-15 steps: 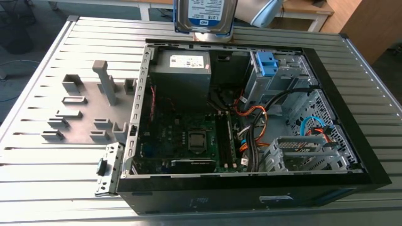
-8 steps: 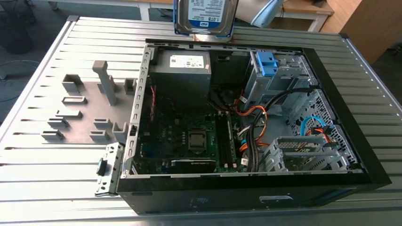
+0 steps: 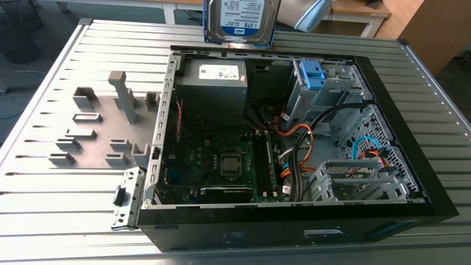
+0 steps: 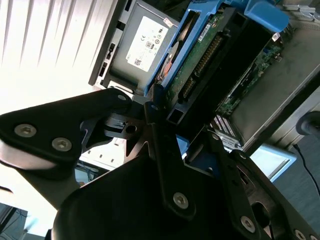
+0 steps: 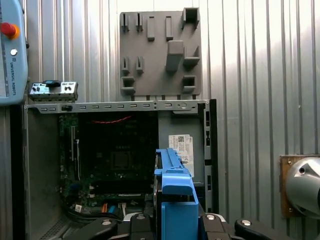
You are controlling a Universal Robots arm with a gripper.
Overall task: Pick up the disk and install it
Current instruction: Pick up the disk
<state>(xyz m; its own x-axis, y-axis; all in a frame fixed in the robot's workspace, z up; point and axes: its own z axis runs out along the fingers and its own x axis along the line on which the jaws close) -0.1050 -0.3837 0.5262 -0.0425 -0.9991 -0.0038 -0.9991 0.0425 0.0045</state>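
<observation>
Exterior view: disk [image 3: 239, 22] upright, aloft near far rim of open computer case [image 3: 294, 223]; jaws closed onto blue plastic frame, gripping it, per both wrist views. Risk: slip on smooth plastic; tilted entry snagging orange cables [image 3: 300, 134] or striking perforated sheet-metal cage [image 3: 353, 179]. Silver casing, glossy label, ribbed metal desk [image 3: 74, 221].

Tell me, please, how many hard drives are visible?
1: the disk, clamped in the gripper, by the far wall of the computer case in the exterior view. Others may be hidden in its bays.
</observation>
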